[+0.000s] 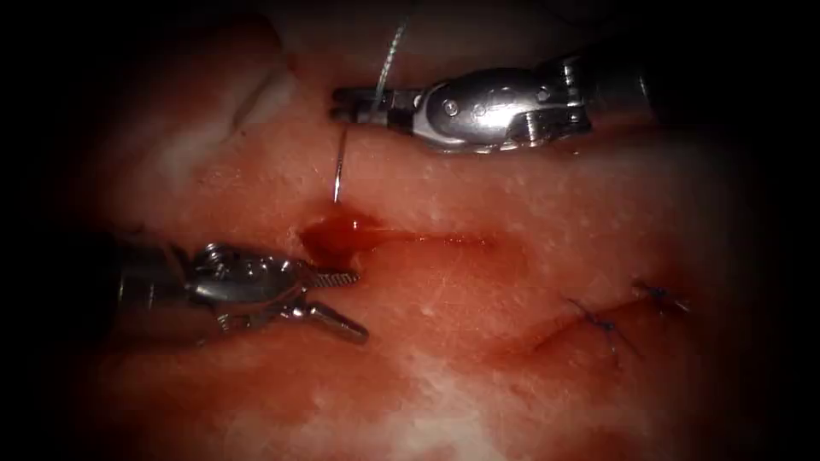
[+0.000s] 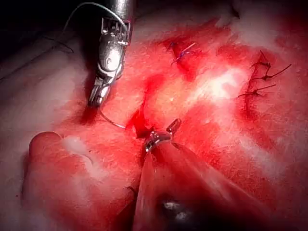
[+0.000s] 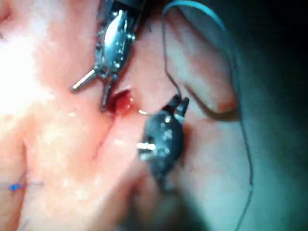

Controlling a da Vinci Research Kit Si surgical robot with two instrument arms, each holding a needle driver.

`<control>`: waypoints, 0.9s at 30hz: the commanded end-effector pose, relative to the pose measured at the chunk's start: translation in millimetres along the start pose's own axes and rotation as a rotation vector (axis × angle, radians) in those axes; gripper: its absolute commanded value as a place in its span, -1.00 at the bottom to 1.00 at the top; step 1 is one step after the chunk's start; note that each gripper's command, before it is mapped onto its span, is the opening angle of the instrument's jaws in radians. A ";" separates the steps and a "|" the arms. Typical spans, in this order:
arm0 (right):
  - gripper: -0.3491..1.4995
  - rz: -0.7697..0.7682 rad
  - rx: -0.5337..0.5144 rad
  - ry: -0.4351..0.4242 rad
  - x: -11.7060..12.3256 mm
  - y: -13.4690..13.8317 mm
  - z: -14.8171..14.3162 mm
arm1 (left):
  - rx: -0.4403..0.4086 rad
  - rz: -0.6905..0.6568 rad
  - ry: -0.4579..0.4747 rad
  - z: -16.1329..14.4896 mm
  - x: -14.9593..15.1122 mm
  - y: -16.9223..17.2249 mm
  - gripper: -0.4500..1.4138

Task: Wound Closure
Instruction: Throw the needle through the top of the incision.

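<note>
The left arm's tool (image 1: 342, 300) comes in from the left of the endoscope view with its jaws spread wide and holding nothing; the upper jaw lies at the left end of the cut (image 1: 427, 239), touching the edge of the red fluid (image 1: 337, 235) pooled there, while the lower jaw angles away over bare tissue (image 1: 444, 376). Just right of it and higher up, the needle (image 1: 339, 166) runs steeply down to the tissue, its lower end meeting the surface at the upper rim of the pool (whether the tip is actually buried cannot be made out). The right arm's tool (image 1: 346, 104) has its jaws clamped on the needle's upper end, and the thread (image 1: 389, 55) rises from those jaws out of the lit area. Further right, beyond the open cut, dark stitches (image 1: 602, 324) with short cut ends sit along a closed wound.
</note>
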 end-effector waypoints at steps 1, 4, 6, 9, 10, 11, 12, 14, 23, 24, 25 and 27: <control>-1.00 0.006 0.011 -0.004 -0.4 -0.4 0.8 | -0.001 0.000 0.001 0.8 -0.2 -0.1 0.15; -1.00 0.055 0.032 -0.012 -0.6 -0.6 1.0 | -0.002 0.002 0.000 0.7 -0.3 -0.1 0.13; -1.00 0.078 0.036 -0.010 -0.6 -0.6 0.9 | 0.000 0.003 -0.003 0.5 -0.6 -0.1 0.12; -1.00 0.120 0.057 -0.019 -0.6 -0.6 1.0 | 0.001 0.008 -0.003 0.2 -1.0 -0.1 0.08; -1.00 0.132 0.060 -0.018 -0.6 -0.5 1.0 | 0.001 0.009 -0.007 0.1 -1.2 -0.2 0.08; -1.00 0.144 0.061 -0.018 -0.5 -0.4 1.0 | 0.003 0.011 -0.006 0.0 -1.4 -0.3 0.08; -1.00 0.168 0.063 -0.017 -0.5 -0.2 1.1 | 0.006 0.013 -0.006 -0.1 -1.6 -0.4 0.08; -1.00 0.210 0.067 -0.019 -0.4 0.0 1.1 | 0.007 0.015 -0.009 -0.1 -1.7 -0.5 0.08; -1.00 0.311 0.143 -0.002 -0.4 0.6 2.2 | 0.013 0.017 -0.017 0.2 -2.2 -0.5 0.08; -1.00 0.311 0.145 -0.002 -0.4 0.7 2.3 | 0.013 0.018 -0.018 0.2 -2.2 -0.5 0.08; -1.00 0.311 0.145 -0.002 -0.4 0.7 2.3 | 0.013 0.018 -0.018 0.2 -2.2 -0.5 0.08; -1.00 0.326 0.156 -0.001 -0.5 1.0 2.5 | 0.014 0.022 -0.022 0.1 -2.7 -0.6 0.06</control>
